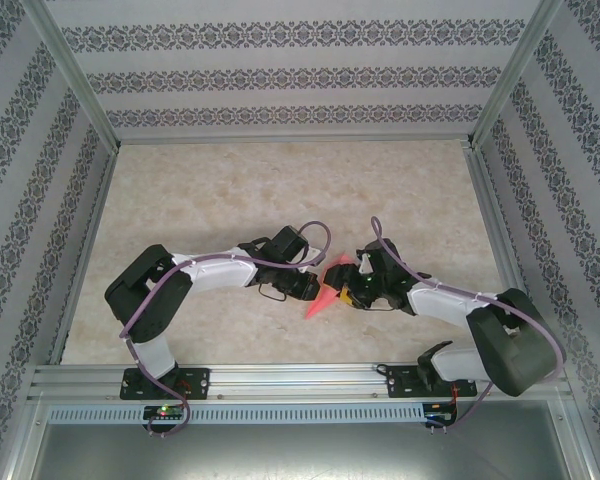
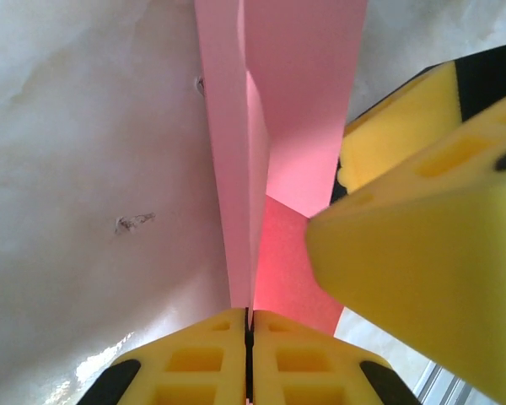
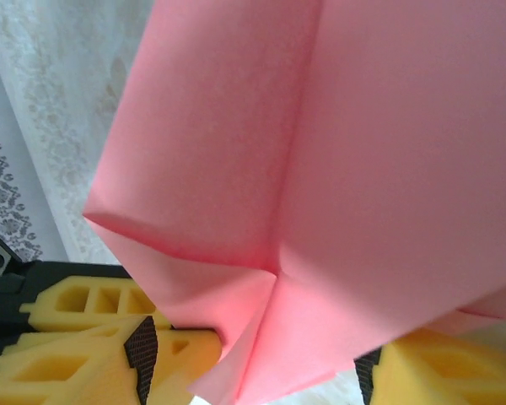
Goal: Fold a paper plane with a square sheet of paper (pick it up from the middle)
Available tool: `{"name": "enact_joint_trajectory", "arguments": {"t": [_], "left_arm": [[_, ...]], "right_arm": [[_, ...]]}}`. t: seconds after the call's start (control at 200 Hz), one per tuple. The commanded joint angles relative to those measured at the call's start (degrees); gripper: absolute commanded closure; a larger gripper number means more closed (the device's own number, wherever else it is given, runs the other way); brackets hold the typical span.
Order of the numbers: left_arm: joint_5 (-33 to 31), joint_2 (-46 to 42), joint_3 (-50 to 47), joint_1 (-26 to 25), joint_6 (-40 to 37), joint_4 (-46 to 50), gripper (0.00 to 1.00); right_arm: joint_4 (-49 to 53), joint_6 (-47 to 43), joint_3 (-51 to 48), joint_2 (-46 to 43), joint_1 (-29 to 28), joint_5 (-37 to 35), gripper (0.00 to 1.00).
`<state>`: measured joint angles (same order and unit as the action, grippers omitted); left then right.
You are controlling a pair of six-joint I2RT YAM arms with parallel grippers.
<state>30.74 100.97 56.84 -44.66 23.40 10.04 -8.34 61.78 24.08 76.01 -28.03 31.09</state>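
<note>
The square sheet of paper (image 1: 323, 292) is pink and folded into a narrow pointed shape, held above the table between the two arms with its tip toward the near edge. My left gripper (image 1: 311, 288) is shut on its lengthwise fold (image 2: 244, 211), and the jaws (image 2: 249, 319) meet on the paper's edge. My right gripper (image 1: 354, 286) stands open around the other side. In the right wrist view the creased paper (image 3: 320, 169) lies between the yellow fingers (image 3: 181, 354), the left one touching it. The right gripper's fingers (image 2: 413, 245) loom close in the left wrist view.
The beige marbled tabletop (image 1: 280, 190) spreads beyond the arms, framed by aluminium rails (image 1: 280, 378) and patterned walls (image 1: 290, 70). Both arm bases sit at the near edge.
</note>
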Motion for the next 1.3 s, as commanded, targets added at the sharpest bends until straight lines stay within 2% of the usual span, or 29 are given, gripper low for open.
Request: {"name": "enact_joint_trajectory", "arguments": {"t": [0.0,0.325,0.51,0.814,1.014,1.299], "left_arm": [[1.5,0.1,-0.7,0.7,1.0,-2.7,0.90],[3.8,1.0,-2.0,1.8,3.0,-6.1,0.90],[4.3,1.3,-2.3,2.1,3.3,-6.4,0.90],[5.4,1.5,-2.6,2.2,4.5,-8.1,0.90],[5.5,1.8,-2.7,2.2,4.5,-8.1,0.90],[5.8,2.1,-3.1,2.2,4.8,-8.6,0.90]], "right_arm": [[-4.4,2.2,-0.6,1.0,-0.9,0.8,0.37],[-5.0,4.4,-1.9,0.9,-1.1,1.1,0.46],[0.6,2.3,-1.9,-3.1,-0.9,-2.9,0.44],[-7.9,5.6,-2.6,1.9,-1.8,0.3,0.45],[-7.1,5.3,-2.1,2.6,-2.6,0.4,0.54],[-4.3,4.4,-2.0,2.3,-3.8,-0.8,0.62]]}}
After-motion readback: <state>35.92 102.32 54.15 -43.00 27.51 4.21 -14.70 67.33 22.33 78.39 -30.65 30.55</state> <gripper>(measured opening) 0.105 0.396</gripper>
